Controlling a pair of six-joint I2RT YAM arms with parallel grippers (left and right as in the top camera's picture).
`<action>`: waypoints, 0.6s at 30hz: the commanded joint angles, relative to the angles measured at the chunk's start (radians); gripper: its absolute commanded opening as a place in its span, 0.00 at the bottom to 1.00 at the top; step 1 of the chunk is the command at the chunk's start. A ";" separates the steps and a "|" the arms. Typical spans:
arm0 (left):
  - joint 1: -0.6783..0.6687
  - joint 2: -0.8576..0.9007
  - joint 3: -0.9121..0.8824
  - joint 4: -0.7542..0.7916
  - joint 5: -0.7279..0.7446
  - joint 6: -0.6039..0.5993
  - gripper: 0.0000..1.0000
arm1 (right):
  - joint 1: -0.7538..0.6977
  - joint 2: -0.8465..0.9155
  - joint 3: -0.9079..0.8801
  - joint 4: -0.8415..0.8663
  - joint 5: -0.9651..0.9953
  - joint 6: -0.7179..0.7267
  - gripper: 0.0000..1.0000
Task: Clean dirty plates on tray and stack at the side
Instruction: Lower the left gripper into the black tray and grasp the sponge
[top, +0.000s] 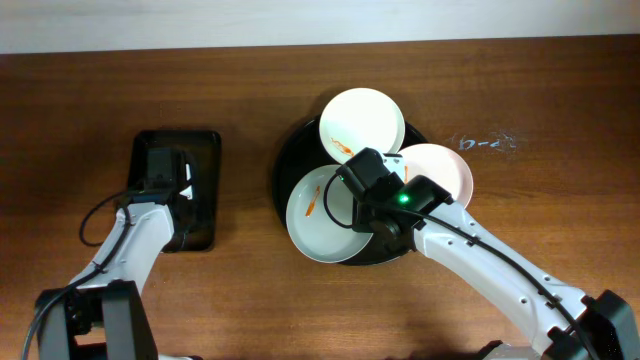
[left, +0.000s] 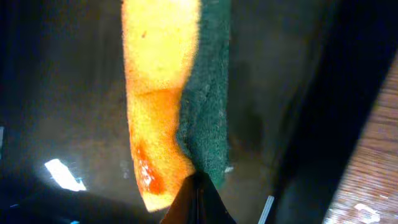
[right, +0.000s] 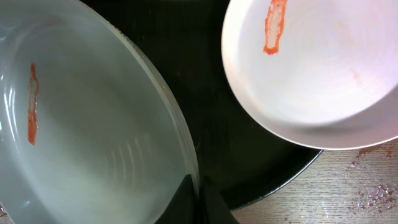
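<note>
Brown wooden table (top: 250, 300) fills my overhead view, with the round black tray (top: 284, 170) a little right of its middle and a smaller rectangular tray (top: 205, 200) toward the left edge. Two plates lie on the round tray: the white plate (top: 362, 122) at its far edge and the pale pink plate (top: 445, 170) overhanging its right edge, with the pale blue plate (top: 320, 215) held up above its near-left edge. Each carries an orange smear, so none of them looks clean to me, and nothing is stacked beside the tray yet

My left gripper (left: 199, 193) hangs over the rectangular tray with its jaws shut and empty just above one end of the sponge (left: 168, 93), yellow on one face and green scourer on the other, with an orange stain near that end. My right gripper (right: 198, 199) sits well above the round tray, jaws closed on the near rim of the pale blue plate, as far as the wrist view lets me judge

I read this as the start of the first wash: sponge not yet in hand, first plate secured. The next move calls for opening my left gripper, grasping the sponge and carrying it across to the blue plate, then pressing one face onto the smear (right: 32, 106). If I pinch the sponge at its end, I expect it to bend under pressure, so I'd come down gently. The right arm has to hold that rim firmly while I scrub, or the plate may slide into the pink one just beside it
</note>
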 joint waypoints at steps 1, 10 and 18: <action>0.000 0.002 0.008 -0.025 -0.148 -0.026 0.01 | 0.006 0.004 0.018 0.003 0.008 -0.004 0.04; 0.000 -0.072 0.097 -0.075 -0.238 -0.084 0.02 | 0.006 0.004 0.018 -0.003 0.008 -0.004 0.04; 0.000 -0.079 0.165 -0.129 -0.230 -0.211 0.11 | 0.005 0.004 0.018 -0.008 0.009 -0.004 0.04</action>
